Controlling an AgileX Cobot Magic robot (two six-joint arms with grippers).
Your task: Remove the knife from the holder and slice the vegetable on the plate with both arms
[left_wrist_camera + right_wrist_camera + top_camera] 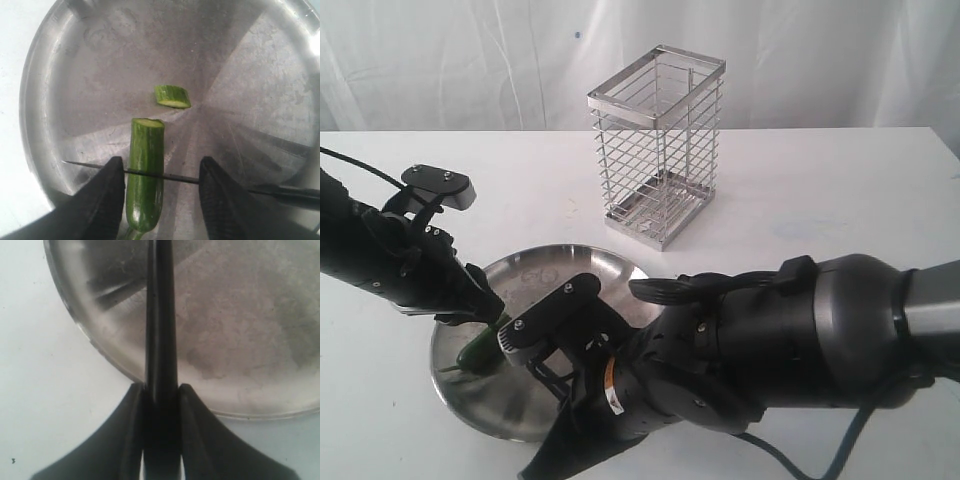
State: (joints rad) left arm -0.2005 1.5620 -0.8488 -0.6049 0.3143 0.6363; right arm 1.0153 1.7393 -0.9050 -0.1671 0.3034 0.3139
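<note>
One slice (172, 96) lies cut on the plate (45, 80), so with my right gripper (161, 390) clamped on the knife (150, 174) across the vegetable (146, 170), flanked by my left gripper's (161, 172) parted fingers, I'd press straight down.

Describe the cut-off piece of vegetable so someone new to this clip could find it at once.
Start at the round steel plate in the left wrist view. Near its middle lies the cut-off slice, a short green stub apart from the long vegetable. Unlike that one, it is clear of the gripper fingers and the knife.
</note>
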